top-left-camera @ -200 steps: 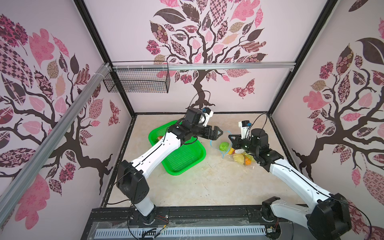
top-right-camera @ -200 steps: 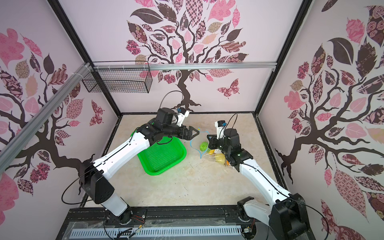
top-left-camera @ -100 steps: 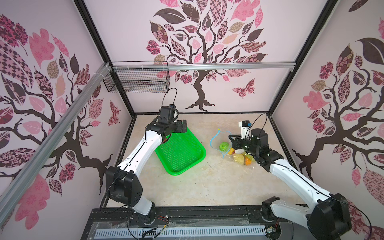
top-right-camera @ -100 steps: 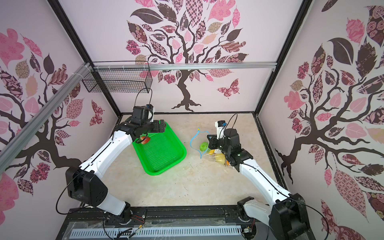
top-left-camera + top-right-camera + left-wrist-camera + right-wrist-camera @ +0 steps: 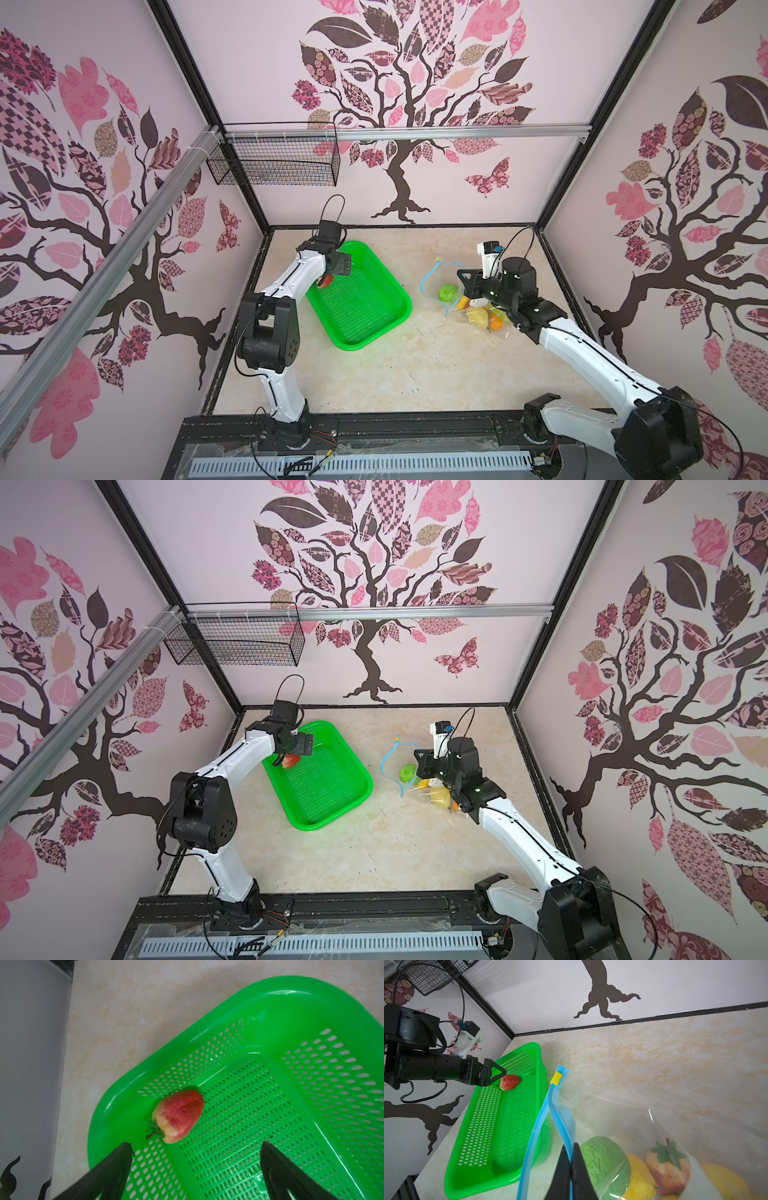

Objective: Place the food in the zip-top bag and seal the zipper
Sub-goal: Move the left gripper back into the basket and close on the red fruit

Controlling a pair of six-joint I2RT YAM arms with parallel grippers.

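The left arm [image 5: 286, 278] is bent at the elbow, and the left gripper [image 5: 195, 1145] points downward with its fingers spread (tips well apart). The right gripper [image 5: 572, 1147] has its fingers pinched together on the zipper [image 5: 562, 1122].

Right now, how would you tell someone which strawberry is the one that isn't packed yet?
Find the green basket on the left of the table. Near its left rim, just ahead of the open left gripper, lies a strawberry. It is the basket's only food and lies loose, while the other strawberry sits inside the clear bag.
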